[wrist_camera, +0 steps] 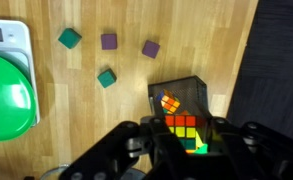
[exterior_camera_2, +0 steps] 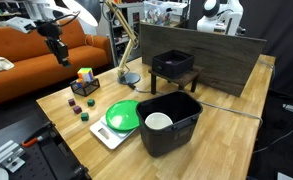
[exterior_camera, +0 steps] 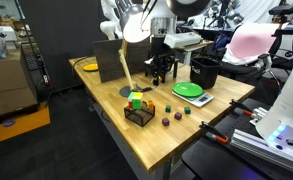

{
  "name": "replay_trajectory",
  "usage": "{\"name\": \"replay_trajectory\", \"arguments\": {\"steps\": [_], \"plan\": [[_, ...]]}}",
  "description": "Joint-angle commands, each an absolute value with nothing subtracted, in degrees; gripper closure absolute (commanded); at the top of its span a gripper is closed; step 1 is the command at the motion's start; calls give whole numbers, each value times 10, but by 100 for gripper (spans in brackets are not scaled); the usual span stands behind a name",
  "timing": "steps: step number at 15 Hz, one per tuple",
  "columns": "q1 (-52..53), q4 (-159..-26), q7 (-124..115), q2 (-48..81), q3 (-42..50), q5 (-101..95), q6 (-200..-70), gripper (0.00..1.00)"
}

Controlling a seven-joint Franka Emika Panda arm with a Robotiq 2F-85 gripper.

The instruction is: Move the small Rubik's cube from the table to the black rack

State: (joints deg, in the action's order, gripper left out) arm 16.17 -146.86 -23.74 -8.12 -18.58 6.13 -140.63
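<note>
The small Rubik's cube (wrist_camera: 183, 128), showing orange, red and yellow tiles with green at one lower corner, is pinched between the fingers of the gripper (wrist_camera: 186, 142) off the wooden table (exterior_camera: 186, 135), overlapping in the wrist view the near edge of the black rack (exterior_camera: 139, 117), a low open wire box standing upright there.

In my wrist view the gripper (wrist_camera: 186, 150) is a dark blur cut off at the bottom edge, it hides the near side of the black rack (wrist_camera: 184, 86), and the green plate (wrist_camera: 6, 95) runs off the left edge.
</note>
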Motion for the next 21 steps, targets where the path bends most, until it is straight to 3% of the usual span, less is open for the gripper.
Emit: {"name": "replay_trajectory", "arguments": {"steps": [1, 7, 8, 19, 20, 21], "plan": [[163, -1407, -263, -18, -195, 54, -1425, 92], [176, -1363, -254, 51, -189, 82, -1437, 92], [176, -1370, -257, 41, -186, 68, -1427, 67], [179, -1366, -256, 49, -186, 73, -1428, 67], [179, -1366, -256, 49, -186, 73, -1428, 92], [180, -1368, -254, 47, -187, 76, -1434, 92]]}}
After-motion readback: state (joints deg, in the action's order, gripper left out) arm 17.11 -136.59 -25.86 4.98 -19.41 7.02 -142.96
